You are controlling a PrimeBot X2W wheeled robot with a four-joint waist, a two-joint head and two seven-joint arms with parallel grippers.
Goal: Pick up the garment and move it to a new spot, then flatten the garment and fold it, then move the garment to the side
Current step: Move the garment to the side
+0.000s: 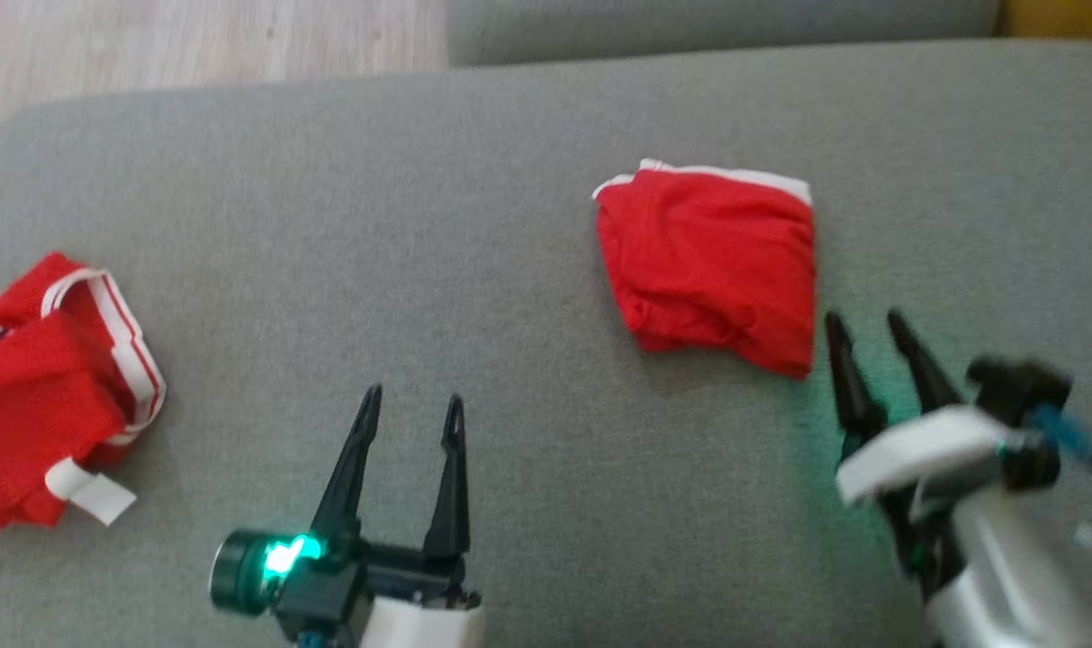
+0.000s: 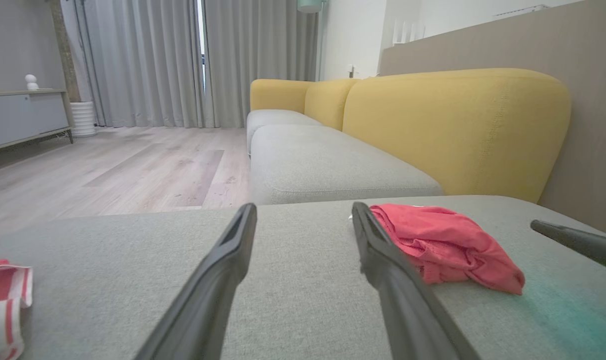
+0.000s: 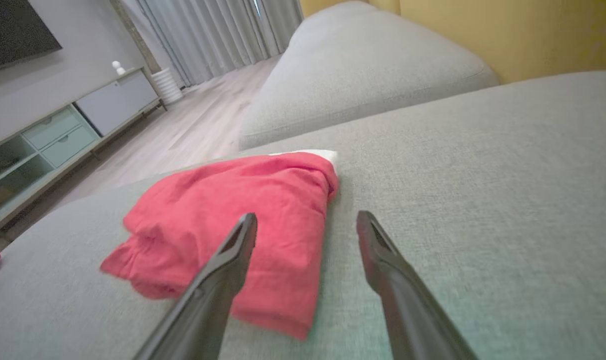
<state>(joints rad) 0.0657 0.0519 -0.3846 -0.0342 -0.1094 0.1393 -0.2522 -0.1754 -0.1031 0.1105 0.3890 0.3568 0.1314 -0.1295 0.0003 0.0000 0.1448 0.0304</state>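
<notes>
Both empty and wide: your left gripper, right gripper. Garment at one o'clock looks folded; next pinch its edge, slide it aside.

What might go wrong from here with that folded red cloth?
The open right gripper hovers at a corner of the folded garment; a nudge or one-layer pinch could undo the fold.
A crumpled striped garment lies off to the left; moving the folded one that way might tangle them.

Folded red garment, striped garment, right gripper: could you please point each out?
folded red garment (image 1: 712, 261), head view, middle of its top face.
striped garment (image 1: 32, 396), head view, its red body.
right gripper (image 1: 864, 317), head view, midway between fingertips.
</notes>
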